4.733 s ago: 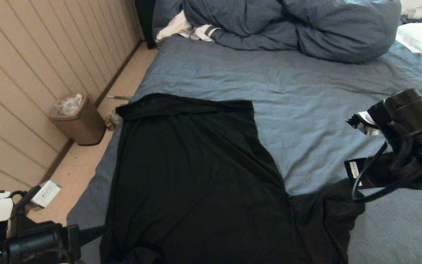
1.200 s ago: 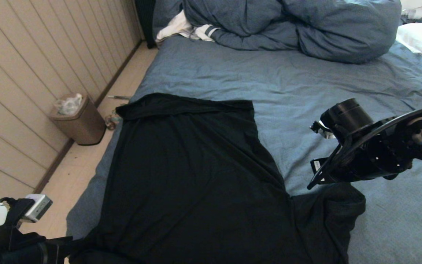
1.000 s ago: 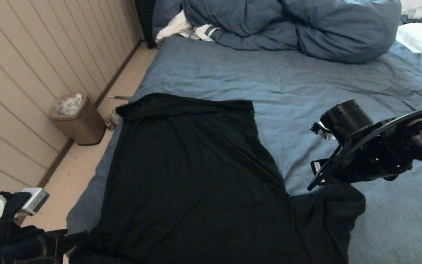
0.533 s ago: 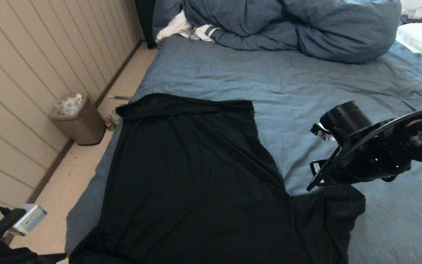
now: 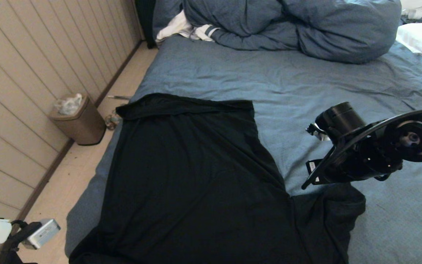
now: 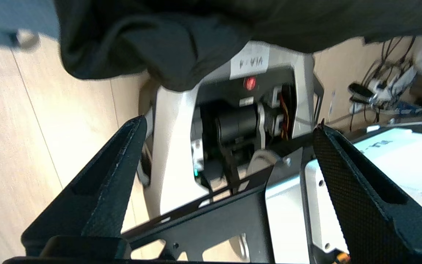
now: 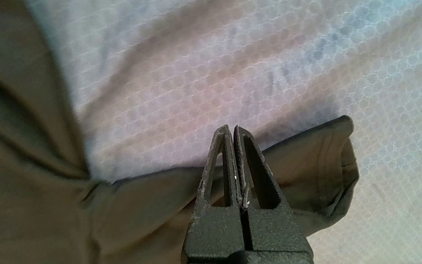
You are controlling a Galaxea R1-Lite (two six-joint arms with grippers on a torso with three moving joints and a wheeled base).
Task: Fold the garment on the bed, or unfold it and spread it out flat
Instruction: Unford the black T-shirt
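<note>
Garment [image 5: 192, 176] spread plain black side up on bed [image 5: 306, 88], near left edge; no lettering legible. Left pincer [image 6: 229, 146] jaws wide apart, nothing between them, off bed's near-left corner. Right pincer [image 7: 232, 161] closed, empty, over garment's right sleeve [image 5: 328, 216]
</note>
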